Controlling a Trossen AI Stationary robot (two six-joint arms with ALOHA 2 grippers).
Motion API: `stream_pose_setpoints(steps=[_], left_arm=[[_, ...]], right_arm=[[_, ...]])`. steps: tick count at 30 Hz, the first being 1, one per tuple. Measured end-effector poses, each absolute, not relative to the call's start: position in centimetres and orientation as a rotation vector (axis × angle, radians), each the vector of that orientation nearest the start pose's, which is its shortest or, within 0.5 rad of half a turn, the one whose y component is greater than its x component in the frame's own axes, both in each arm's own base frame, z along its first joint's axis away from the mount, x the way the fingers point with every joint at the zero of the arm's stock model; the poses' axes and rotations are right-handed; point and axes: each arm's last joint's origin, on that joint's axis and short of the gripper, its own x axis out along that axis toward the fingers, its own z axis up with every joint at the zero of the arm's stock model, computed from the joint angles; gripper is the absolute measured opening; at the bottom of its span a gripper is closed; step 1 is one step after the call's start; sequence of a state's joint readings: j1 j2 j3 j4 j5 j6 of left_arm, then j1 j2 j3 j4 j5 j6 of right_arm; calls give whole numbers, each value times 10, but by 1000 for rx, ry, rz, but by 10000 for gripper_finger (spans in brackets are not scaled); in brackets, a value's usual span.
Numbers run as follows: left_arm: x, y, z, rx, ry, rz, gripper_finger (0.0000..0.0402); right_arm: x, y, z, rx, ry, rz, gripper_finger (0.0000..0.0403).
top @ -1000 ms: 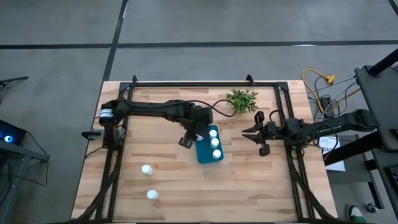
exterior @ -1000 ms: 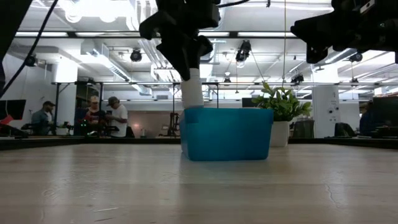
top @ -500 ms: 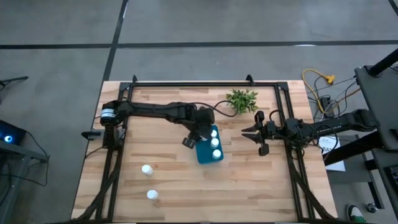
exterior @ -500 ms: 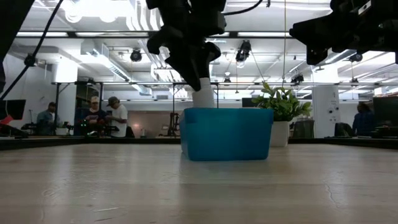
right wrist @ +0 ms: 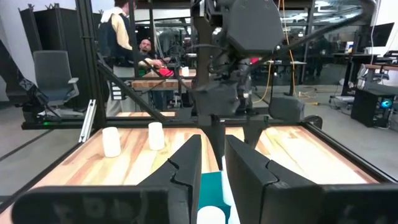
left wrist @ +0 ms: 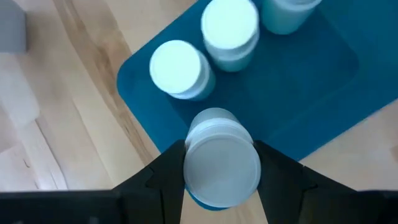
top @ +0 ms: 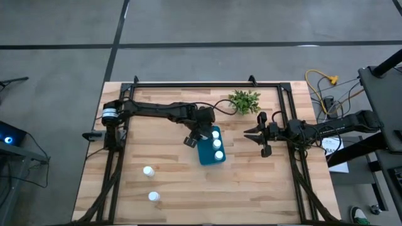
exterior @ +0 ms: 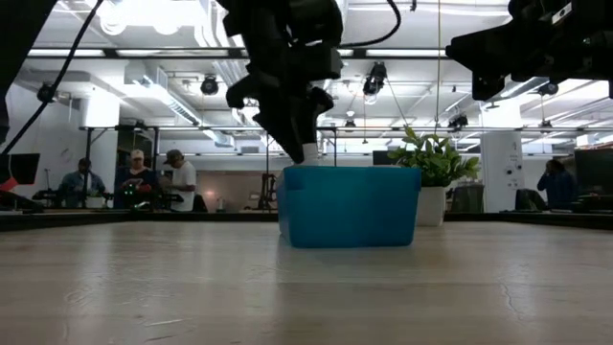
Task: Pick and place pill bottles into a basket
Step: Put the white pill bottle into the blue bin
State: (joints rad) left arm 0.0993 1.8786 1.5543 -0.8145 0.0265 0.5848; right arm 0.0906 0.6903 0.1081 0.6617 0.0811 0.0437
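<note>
the left hand [left wrist: 219, 186] is pinching a pill bottle [left wrist: 222, 163] between its two fingers, just over the far left corner of the basket [top: 211, 147], which sits at the centre of the high view on the desk [top: 169, 182]. three bottles already stand inside, one [left wrist: 176, 68] close to the held one. to do this well, lower it upright into the bare blue floor, clear of that neighbour and the rim, then let go. two bottles [top: 148, 171] wait at lower left. the right hand [top: 262, 136], fingers nearly closed, waits right of the basket.
</note>
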Motion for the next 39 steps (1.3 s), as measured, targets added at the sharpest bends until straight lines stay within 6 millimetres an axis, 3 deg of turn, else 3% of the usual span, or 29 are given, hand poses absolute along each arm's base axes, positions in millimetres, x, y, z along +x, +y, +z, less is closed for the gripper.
stream_pose_setpoints(steps=[6,17,26,33,39], left_arm=[[387,43,231,434,1149,-263,143],[387,43,225,419,1164,-261,143],[392,46,209,406,1209,-257,143],[395,47,203,426,1229,-223,203],[395,48,203,448,1233,-189,214]], right_arm=[[150,11,195,51,-79,11,63],[150,11,195,48,-78,12,63],[150,11,193,46,-63,11,63],[150,11,193,43,-58,11,63],[150,11,193,43,-57,11,63]])
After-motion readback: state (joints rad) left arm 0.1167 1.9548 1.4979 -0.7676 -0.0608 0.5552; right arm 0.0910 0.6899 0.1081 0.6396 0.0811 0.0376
